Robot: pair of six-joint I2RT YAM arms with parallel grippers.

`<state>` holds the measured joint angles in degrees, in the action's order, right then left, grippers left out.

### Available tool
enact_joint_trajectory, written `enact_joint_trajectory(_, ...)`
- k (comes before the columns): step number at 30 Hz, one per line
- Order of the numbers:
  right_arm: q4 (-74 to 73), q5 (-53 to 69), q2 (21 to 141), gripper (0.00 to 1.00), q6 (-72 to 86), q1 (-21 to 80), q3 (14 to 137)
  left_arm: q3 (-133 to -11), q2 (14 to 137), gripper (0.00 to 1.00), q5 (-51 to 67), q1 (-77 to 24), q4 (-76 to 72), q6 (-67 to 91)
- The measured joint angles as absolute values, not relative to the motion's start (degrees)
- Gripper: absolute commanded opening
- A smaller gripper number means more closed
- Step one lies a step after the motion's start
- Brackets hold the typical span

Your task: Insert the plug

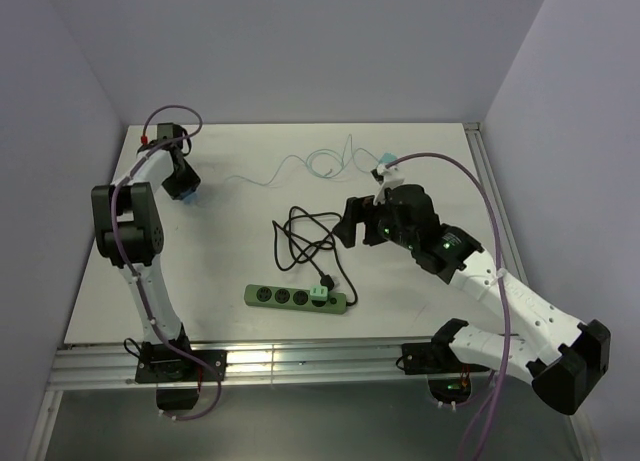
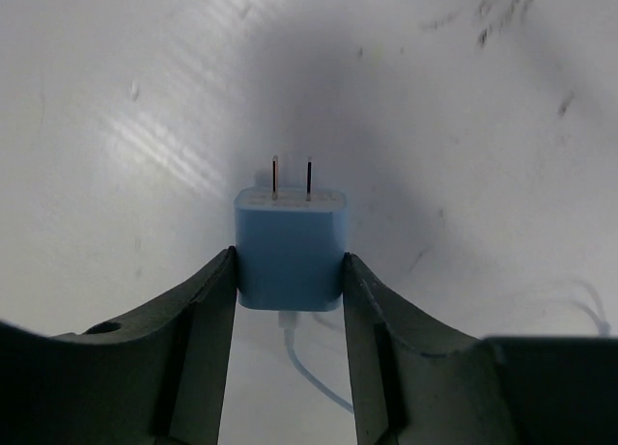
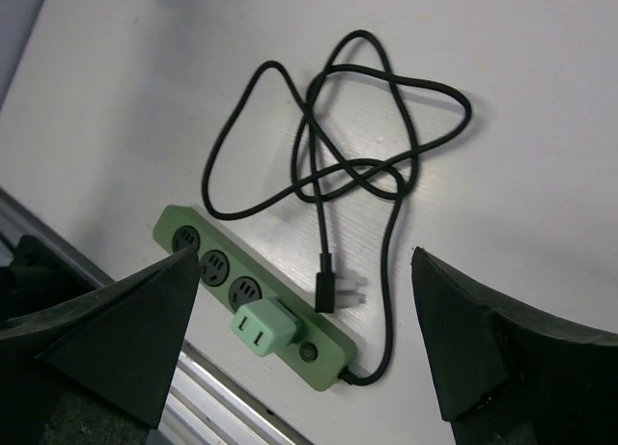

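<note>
Blue plastic makes up the box-shaped plug (image 2: 290,237), which sits in the middle of the left wrist view with its two metal prongs (image 2: 292,175) pointing toward the top of the frame. A thin white cable (image 2: 309,368) leaves its lower end. The left gripper (image 2: 290,260) has hold of it: its dark fingers (image 2: 208,300) stand about halfway in and rest against both side faces of the plug. In the top view this grip is at the upper left of the white surface (image 1: 250,151), and whether the plug rests on the surface or hangs just above it I cannot tell.

Well apart from it, low in the centre of the top view, lies the long green power strip (image 1: 295,298). A pale green square adapter (image 3: 263,327) is seated in one of its sockets, toward the end where the strip's cord leaves. The strip's black cord (image 3: 386,88) loops loosely just above it, and the cord's black plug end (image 3: 326,281) lies beside the adapter. The right gripper (image 3: 306,255) hangs above the cord with its jaws spread wide, holding nothing.
</note>
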<state>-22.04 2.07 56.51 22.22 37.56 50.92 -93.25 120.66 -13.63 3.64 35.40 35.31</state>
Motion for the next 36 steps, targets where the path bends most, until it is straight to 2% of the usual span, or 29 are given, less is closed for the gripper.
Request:
enact_joint_trajectory(5, -16.2, 9.2, 57.8, 0.91, 24.9, 37.5, 50.1, -82.3, 107.4, 0.0, -8.5, 2.5, 34.9, 38.0)
enact_joint_trajectory(8, -11.1, 13.0, 58.7, 0.91, 27.1, 37.6, 50.3, -75.0, 93.8, 0.0, -3.7, 1.6, 34.6, 42.1)
enact_joint_trajectory(13, -6.7, 13.2, 64.9, 0.95, 28.6, 41.8, 55.1, -69.1, 76.2, 0.0, 1.7, -0.8, 34.0, 51.8)
enact_joint_trajectory(15, -4.2, 11.5, 67.9, 0.96, 29.2, 45.6, 57.1, -69.2, 72.3, 0.0, 0.5, -5.6, 34.7, 56.8)
enact_joint_trajectory(20, 4.5, 5.9, 72.3, 0.96, 29.5, 54.1, 57.5, -68.9, 67.3, 0.0, -0.3, -18.8, 38.7, 69.9)
enact_joint_trajectory(24, 11.6, -1.0, 74.0, 0.94, 29.0, 57.9, 56.3, -66.5, 62.4, 0.0, -0.9, -23.5, 40.3, 79.5)
enact_joint_trajectory(29, 16.9, -7.9, 75.7, 0.82, 29.4, 59.8, 55.0, -65.6, 57.8, 0.0, -3.2, -28.4, 41.9, 88.2)
enact_joint_trajectory(34, 18.1, -12.8, 77.5, 0.78, 30.4, 60.2, 55.0, -64.6, 57.1, 0.0, -5.9, -32.7, 42.2, 94.0)
enact_joint_trajectory(36, 18.5, -14.4, 78.0, 0.72, 30.5, 60.4, 55.0, -64.0, 57.3, 0.0, -6.5, -33.9, 42.5, 95.5)
